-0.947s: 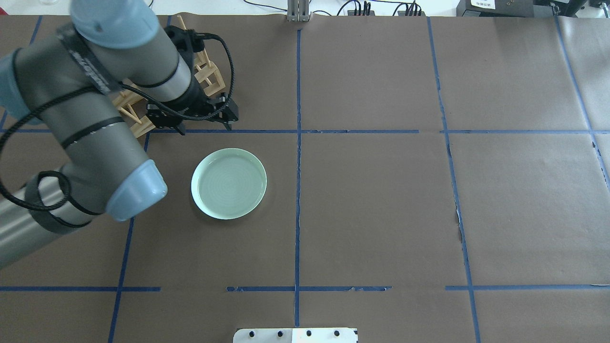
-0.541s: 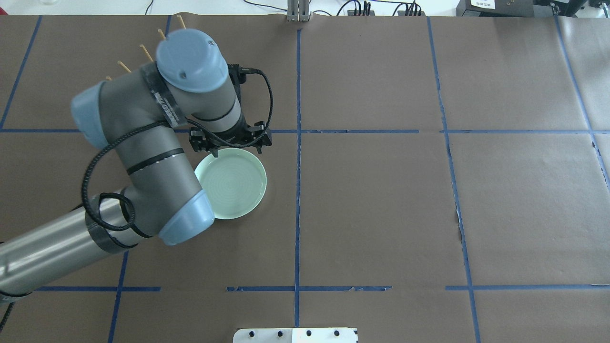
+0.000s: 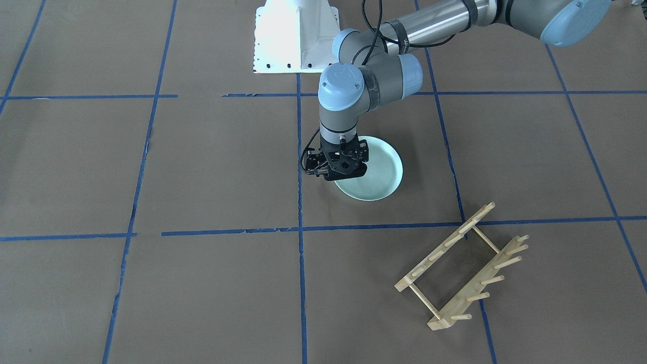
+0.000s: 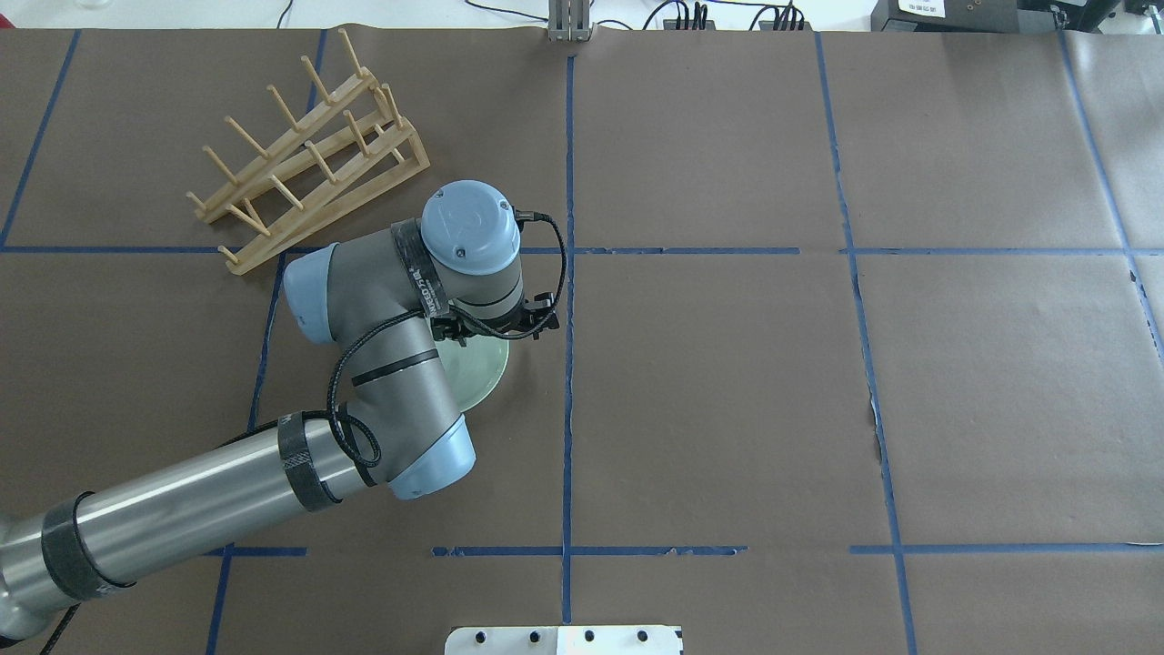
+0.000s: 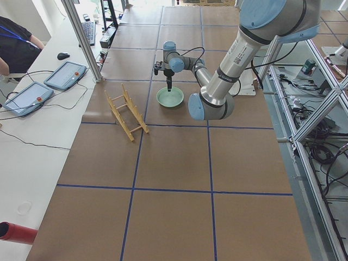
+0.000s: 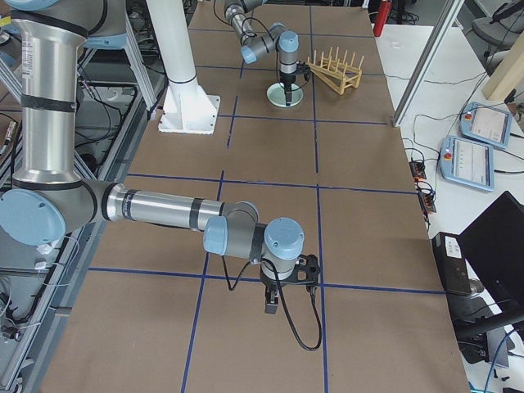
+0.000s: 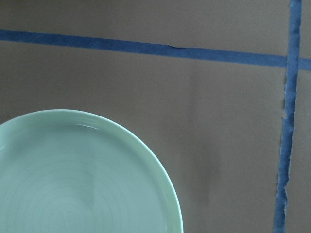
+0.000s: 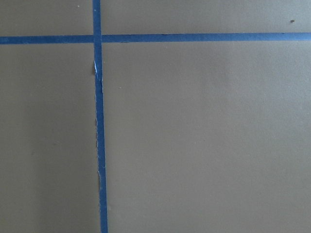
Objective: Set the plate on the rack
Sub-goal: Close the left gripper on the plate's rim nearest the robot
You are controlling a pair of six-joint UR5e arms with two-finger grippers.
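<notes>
**Approach for a rim pick**

I have the black two-finger left gripper (image 3: 339, 171) hanging nose-down over the round, glossy mint-green plate (image 3: 380, 178). It sits above the rim side nearest the tape crossing, not above the centre. I judge that to be deliberate: a plate lying flat on the brown paper-covered table (image 4: 727, 409) offers only its raised rim to pinch.

I cannot tell how far apart the fingers stand. The wrist hides them from above and they do not enter the wrist view. I judge they hold nothing, since the plate lies flat on the paper.

The light wooden pegged rack (image 4: 327, 214) stands well apart from the plate, toward the far left of the table. It is skewed to the blue tape lines (image 7: 146, 48), with its pegs pointing up.

In the wrist view, plain paper runs from the plate's rim out to the tape, so a finger has room to drop outside the edge. The stretch between plate and rack looks unobstructed for a carry, though my own forearm overhangs the plate's near side.

The right gripper (image 6: 274, 304) hovers well above the paper, far down the table and out of the way. It shows only in the side view, so I cannot tell whether it is open.
</notes>
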